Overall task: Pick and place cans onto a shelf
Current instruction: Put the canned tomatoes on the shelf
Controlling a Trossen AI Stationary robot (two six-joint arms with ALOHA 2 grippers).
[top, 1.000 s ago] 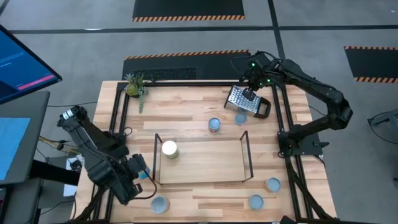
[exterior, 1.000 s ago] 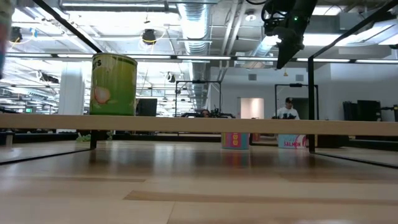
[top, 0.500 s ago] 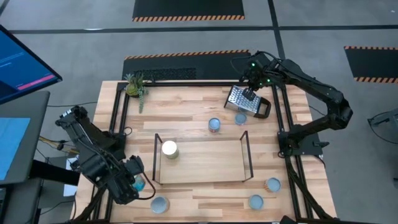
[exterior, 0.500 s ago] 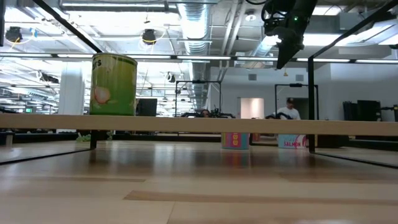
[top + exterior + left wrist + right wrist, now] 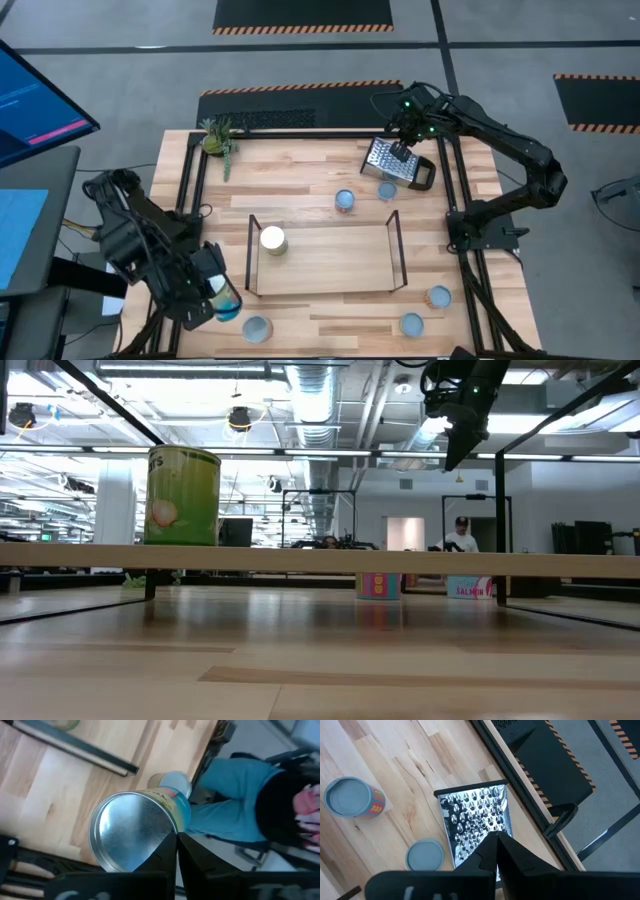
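My left gripper [image 5: 213,296] is at the table's near left corner, shut on a can [image 5: 226,297] that hangs tilted. In the left wrist view the can's silvery end [image 5: 131,831] faces the camera. The wire shelf [image 5: 322,288] stands mid-table with a white-topped, green-labelled can [image 5: 272,239] [image 5: 183,496] in its left end. Other cans stand on the table at the near left [image 5: 257,328], in the middle [image 5: 345,201] [image 5: 387,190] and at the near right [image 5: 438,296] [image 5: 411,323]. My right gripper [image 5: 400,152] is shut, high above the grater [image 5: 477,822]. My left gripper has its fingertips [image 5: 170,851] together at the rim of the can's silvery end [image 5: 172,832]. The fingers themselves hide the exact place of contact. The can hangs tilted in the hold, its label side [image 5: 228,300] showing from above.
A small plant [image 5: 217,137] sits at the far left corner. The black table frame [image 5: 192,200] runs along the edges. A person in blue [image 5: 235,800] sits close by the near left corner, beyond the table's edge.
My left gripper has gone toward the table's near and left edges with the can and has turned. The can, upright a second ago, now hangs tilted in the hold.
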